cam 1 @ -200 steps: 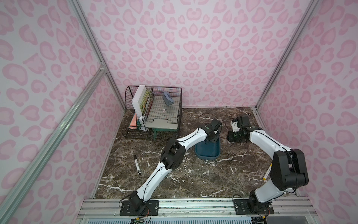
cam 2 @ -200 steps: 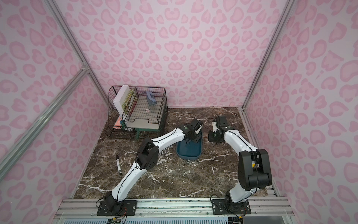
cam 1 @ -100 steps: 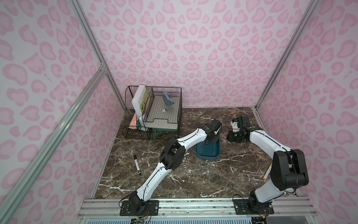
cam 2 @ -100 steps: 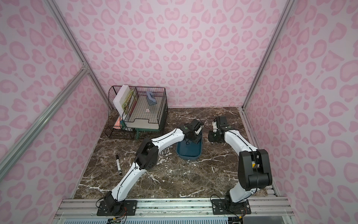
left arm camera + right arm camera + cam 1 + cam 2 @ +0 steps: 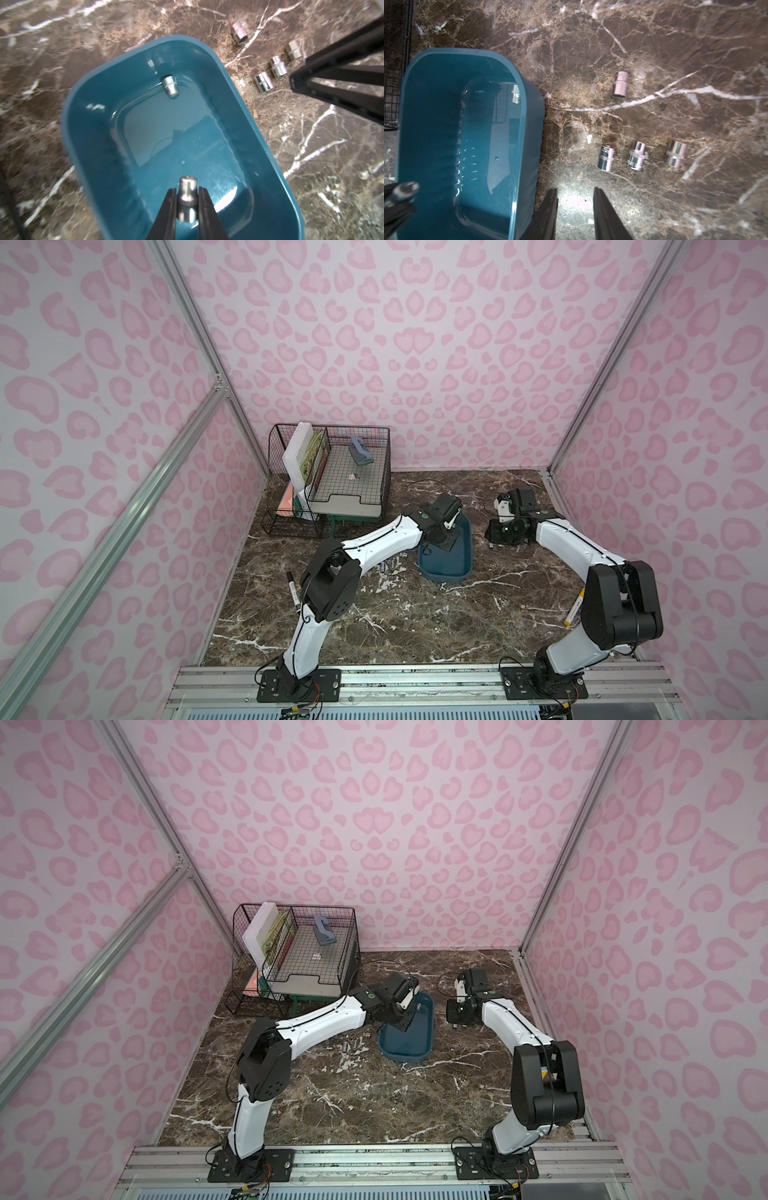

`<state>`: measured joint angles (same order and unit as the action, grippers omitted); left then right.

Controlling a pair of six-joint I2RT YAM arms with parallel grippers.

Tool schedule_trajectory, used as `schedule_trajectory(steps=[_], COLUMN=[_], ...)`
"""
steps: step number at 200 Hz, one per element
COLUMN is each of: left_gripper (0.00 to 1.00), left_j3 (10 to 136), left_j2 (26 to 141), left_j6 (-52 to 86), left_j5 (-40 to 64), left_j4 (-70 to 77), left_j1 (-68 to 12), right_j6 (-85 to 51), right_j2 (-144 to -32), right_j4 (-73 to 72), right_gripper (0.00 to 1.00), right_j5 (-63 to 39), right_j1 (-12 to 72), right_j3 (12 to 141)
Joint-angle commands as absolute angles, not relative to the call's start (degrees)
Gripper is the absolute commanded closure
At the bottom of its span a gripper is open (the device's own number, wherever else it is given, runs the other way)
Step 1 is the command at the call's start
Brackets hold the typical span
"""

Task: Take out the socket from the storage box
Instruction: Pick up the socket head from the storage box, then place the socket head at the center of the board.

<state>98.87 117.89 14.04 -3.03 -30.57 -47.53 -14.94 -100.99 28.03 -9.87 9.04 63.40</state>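
The storage box is a teal tub on the marble table. My left gripper reaches down into it and is shut on a small chrome socket, which also shows in the right wrist view as the held socket. Another socket lies on the box floor at the far end. My right gripper stands open with nothing between its fingers, low over the table just outside the box wall.
Several loose sockets lie on the table beside the box, beyond my right gripper. A black wire rack stands at the back left. A black marker and a yellow pen lie nearer the front.
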Motion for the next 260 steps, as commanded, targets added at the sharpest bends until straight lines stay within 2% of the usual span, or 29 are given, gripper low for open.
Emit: schedule_trajectory(steps=[1,51,94,149,210,234,260], left_gripper=[0.86,0.86,0.86,0.85,0.85,0.79,0.76], left_j3=[93.0,75.1,65.0,59.0,59.7,60.0,60.0], left_j2=[112.6,98.6,93.0,96.5,102.6,103.6,104.1], left_j6=[16.5,20.4,22.4,23.4,24.7,25.2,25.9], left_j5=[-5.2,-8.3,-11.0,-8.6,-8.0,-8.2,-8.9], left_j4=[-28.0,-24.6,-22.3,-17.7,-14.9,-14.3,-13.9], left_j1=[-47.2,-46.5,-45.9,-45.3,-44.9,-45.0,-44.8], right_j6=[-15.6,-16.0,-17.1,-18.3,-18.7,-18.8,-18.9], right_j2=[-101.1,-102.5,-103.3,-104.1,-105.3,-105.5,-105.3], right_j4=[26.6,27.5,28.4,28.6,28.5,28.7,28.8], right_gripper=[0.66,0.66,0.66,0.66,0.66,0.67,0.66], right_j5=[-10.7,-10.9,-10.7,-11.6,-11.0,-11.0,-10.9], right_j1=[9.2,10.9,13.1,15.6,16.3,16.5,16.6], right_j3=[64.3,67.2,70.4,72.5,72.7,73.0,73.3])
